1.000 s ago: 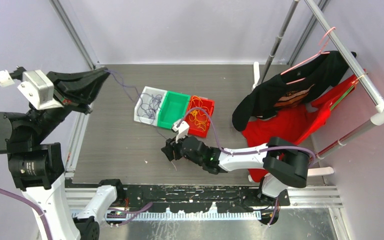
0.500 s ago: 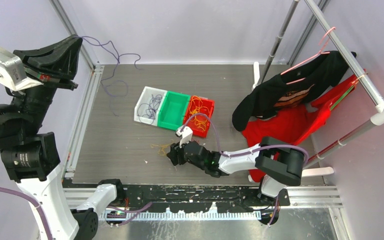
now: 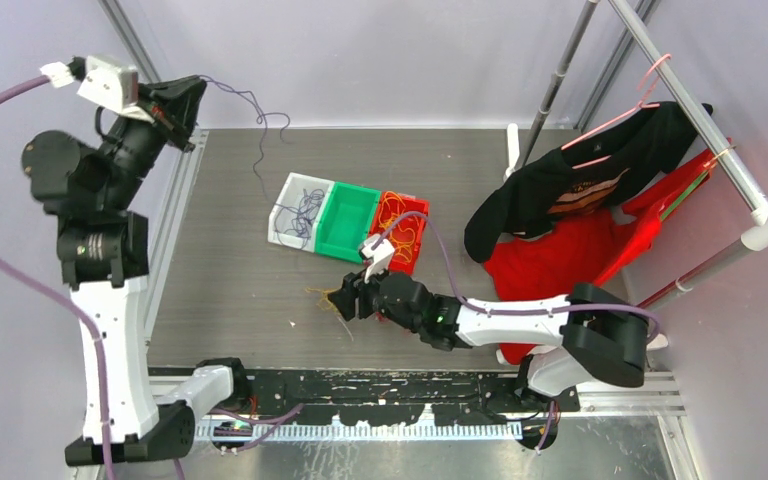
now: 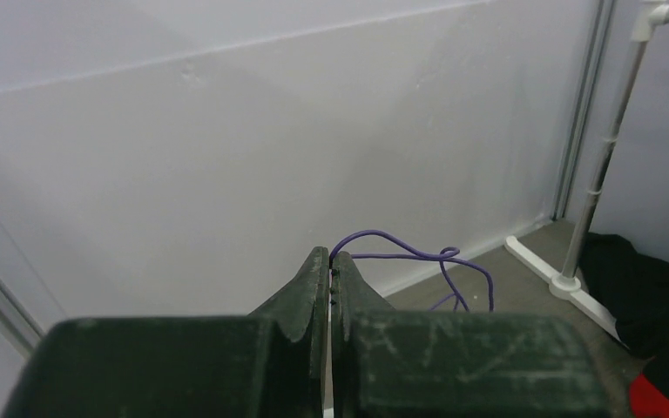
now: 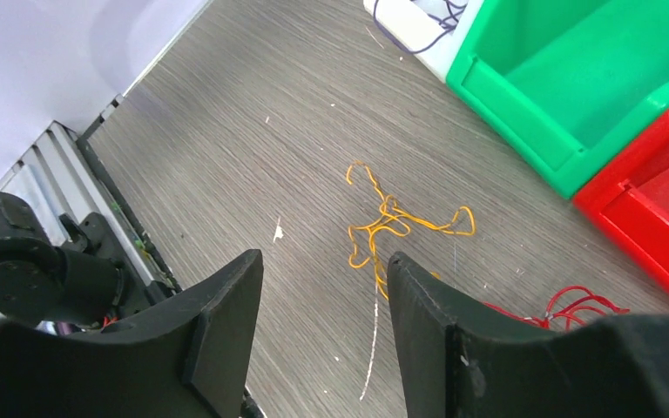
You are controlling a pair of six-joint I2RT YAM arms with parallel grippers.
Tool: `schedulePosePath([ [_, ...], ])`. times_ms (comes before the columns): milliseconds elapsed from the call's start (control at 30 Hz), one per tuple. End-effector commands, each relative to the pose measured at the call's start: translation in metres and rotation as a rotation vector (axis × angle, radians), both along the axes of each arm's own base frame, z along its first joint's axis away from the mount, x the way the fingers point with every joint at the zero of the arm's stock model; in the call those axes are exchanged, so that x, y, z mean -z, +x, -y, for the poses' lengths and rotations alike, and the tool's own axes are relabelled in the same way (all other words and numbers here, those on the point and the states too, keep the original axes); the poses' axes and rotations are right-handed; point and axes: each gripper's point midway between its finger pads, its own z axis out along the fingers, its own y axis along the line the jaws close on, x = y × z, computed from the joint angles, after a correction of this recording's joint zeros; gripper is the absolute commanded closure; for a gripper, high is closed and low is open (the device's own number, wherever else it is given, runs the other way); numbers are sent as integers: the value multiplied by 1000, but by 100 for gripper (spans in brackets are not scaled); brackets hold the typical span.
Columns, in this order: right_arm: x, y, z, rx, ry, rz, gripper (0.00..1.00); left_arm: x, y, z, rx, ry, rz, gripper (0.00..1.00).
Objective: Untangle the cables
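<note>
Orange cable (image 5: 392, 222) clear rt wrist; purple cable (image 4: 401, 252) lft.

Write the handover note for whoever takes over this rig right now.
Left gripper: shut on a purple cable, raised high at the far left of the table. The strand dangles toward the white bin.
Right gripper: open, holding nothing, low over a loose orange-yellow cable on the table. Red strands lie beside it.
Done: other purple cables lie in the white bin and orange-yellow ones in the red bin. The green bin looks empty.
Left: place the held purple cable, then pick up the orange-yellow cable and the red strands.
</note>
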Motion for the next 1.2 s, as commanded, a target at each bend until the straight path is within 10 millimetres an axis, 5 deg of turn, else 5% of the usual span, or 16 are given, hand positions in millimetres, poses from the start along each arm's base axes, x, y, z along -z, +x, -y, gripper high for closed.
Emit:
schedulePosePath([
  [0, -52, -1, 1, -4, 67, 43, 40, 4, 25, -8, -37, 12, 22, 100],
  [267, -61, -1, 27, 46, 39, 52, 39, 56, 81, -8, -27, 52, -93, 100],
  [633, -54, -11, 47, 41, -62, -9, 40, 113, 134, -4, -2, 75, -216, 100],
  [1033, -44, -28, 54, 3, -95, -100, 43, 132, 146, -4, -5, 100, -224, 100],
  [1167, -43, -27, 60, 16, -109, -94, 43, 116, 139, 2, 13, 91, -190, 100],
])
